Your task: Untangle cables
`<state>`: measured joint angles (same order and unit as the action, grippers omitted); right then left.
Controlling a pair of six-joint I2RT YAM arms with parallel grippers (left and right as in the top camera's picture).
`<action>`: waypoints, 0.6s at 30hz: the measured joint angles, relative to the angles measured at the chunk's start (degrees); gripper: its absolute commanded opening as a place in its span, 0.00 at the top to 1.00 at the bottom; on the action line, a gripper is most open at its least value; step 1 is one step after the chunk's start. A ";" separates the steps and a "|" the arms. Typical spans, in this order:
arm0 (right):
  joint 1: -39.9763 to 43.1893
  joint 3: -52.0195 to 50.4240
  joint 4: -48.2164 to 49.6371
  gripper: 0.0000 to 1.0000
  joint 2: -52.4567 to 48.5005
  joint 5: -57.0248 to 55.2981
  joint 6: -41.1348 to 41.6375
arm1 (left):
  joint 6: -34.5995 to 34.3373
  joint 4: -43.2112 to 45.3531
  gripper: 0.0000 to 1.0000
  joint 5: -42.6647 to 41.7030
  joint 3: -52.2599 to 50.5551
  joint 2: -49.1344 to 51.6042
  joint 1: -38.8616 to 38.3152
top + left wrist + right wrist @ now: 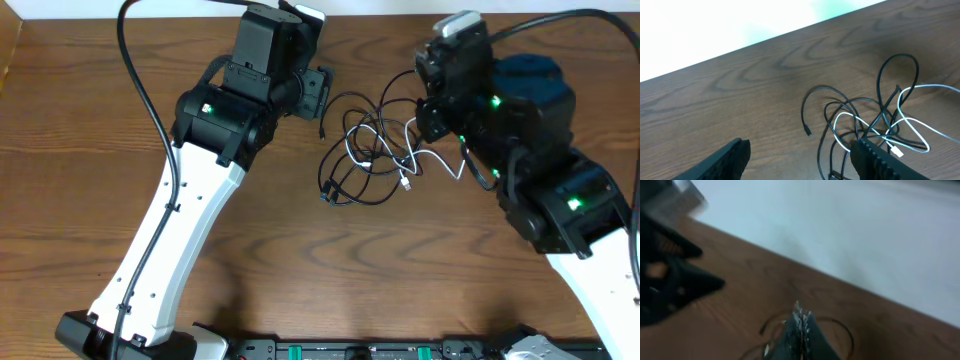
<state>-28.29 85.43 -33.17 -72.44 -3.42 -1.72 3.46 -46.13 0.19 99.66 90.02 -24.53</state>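
Looking at a black cable (352, 100) and a white cable (432, 158) knotted into one loose heap on the wooden table (100, 150), roughly mid-table, a bit nearer the far edge than the near one. From the left wrist cam, seeing black loops spread to the left w/ a free plug end (808, 132) lying just clear of the heap. Also seeing white strands woven over & under them on the right, ending in a white plug (896, 151). Holding nothing w/ the left gripper (801, 146): spread wide, hovering just left of the tangle, not touching it. Less sure abt the right gripper (800, 324): blurred, looks pressed closed over the right side of the heap w/ dark loops around the tips, but no telling whether a strand is pinched. Judging both cables light, thin, limp, prob a bit slick. Expect sliding & dragging of the whole heap if tugged; little breakage risk, barring hard yanks at the plugs. Best to pinch the black cable near its free plug end, or on the open loop at the far left where no white crosses. Then draw left while pinning the white cable on the right. Avoid grabbing at crossings, likely to catch both
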 measured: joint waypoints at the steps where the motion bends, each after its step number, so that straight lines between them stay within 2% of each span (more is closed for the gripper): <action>1: 0.00 0.00 -1.53 0.48 -0.52 -0.50 0.24 | -0.02 -0.02 0.31 0.00 0.00 0.00 0.00; 2: 0.00 0.02 -3.13 0.44 -0.92 -0.94 0.26 | -0.04 0.00 0.31 -0.02 0.00 0.00 0.00; 3: 0.00 0.02 -5.18 0.22 -1.70 -1.22 0.33 | -0.17 -0.04 0.30 -0.13 0.00 0.00 0.00; 7: 0.00 0.11 -9.29 0.09 -7.82 -1.70 1.18 | -0.24 -0.11 0.30 -1.29 -0.04 0.00 0.00; 13: 0.00 0.00 -9.46 0.08 -16.90 -1.77 1.99 | -0.24 -0.96 0.31 -1.62 -0.04 0.09 0.00; 18: 0.00 0.00 -9.42 0.13 -20.57 -1.73 2.38 | -0.24 -1.07 0.31 -1.64 -0.07 1.16 0.00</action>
<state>-28.29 85.43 -42.59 -93.01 -5.15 0.67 3.22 -47.20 -1.45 99.59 91.18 -24.53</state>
